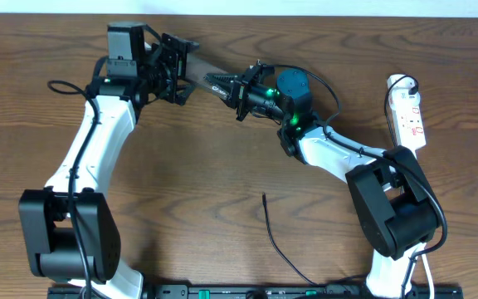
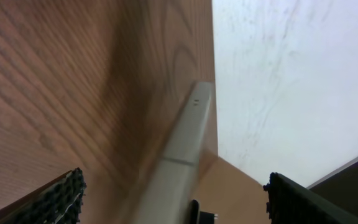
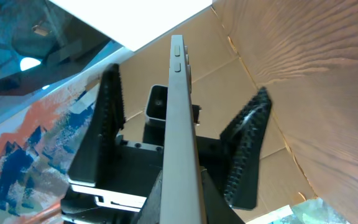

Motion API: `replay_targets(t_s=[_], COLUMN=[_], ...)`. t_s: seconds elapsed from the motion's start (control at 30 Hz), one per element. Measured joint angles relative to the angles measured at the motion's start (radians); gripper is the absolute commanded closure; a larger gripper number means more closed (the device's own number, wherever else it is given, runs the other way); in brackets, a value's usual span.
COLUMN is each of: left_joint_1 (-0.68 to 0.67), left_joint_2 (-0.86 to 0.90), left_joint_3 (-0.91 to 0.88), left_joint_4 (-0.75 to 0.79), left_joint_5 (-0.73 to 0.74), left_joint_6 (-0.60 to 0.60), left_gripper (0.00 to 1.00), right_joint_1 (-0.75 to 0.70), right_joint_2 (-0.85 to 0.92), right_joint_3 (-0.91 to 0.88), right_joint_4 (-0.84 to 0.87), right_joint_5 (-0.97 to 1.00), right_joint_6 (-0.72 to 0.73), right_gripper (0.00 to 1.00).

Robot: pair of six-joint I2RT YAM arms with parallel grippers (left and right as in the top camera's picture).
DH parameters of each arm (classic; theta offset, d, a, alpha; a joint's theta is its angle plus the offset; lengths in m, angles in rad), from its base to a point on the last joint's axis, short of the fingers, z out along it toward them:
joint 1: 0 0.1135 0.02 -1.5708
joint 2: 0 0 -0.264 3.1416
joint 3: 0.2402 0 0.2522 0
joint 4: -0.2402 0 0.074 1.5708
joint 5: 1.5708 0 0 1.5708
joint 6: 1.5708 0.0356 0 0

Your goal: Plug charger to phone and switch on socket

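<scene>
The phone (image 1: 206,73) is held off the table, edge-on, between my two grippers at the back of the table. My right gripper (image 1: 232,87) is shut on its right end; in the right wrist view the phone's grey edge (image 3: 179,112) runs up from my jaws (image 3: 188,196). My left gripper (image 1: 177,71) is open, with a finger on each side of the phone's left end and not touching it. The left wrist view shows the grey edge (image 2: 188,143) between the spread fingers (image 2: 176,196). The charger (image 1: 276,237), a thin black cable, lies loose at the table's front middle. The socket (image 1: 407,112) lies at the right.
The socket's white cord (image 1: 401,81) runs from the strip's near end. The charger's tip (image 1: 264,197) points to the back, well below both grippers. The right arm's base (image 1: 392,208) stands just in front of the socket. The table's far edge runs close behind the grippers.
</scene>
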Motion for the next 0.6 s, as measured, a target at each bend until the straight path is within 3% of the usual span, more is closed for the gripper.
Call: replay_targets(t_s=[0.6], left_joint_1=[0.011], left_joint_2=[0.0], left_joint_3=[-0.042], left_joint_4=[0.116], left_joint_5=[0.031], left_joint_6=[0.037], left_gripper=[0.13], right_joint_1=[0.0], right_joint_2=[0.0], right_joint_3=[0.0], right_joint_4=[0.0], right_joint_5=[0.0], right_joint_6=[0.0], right_gripper=[0.98])
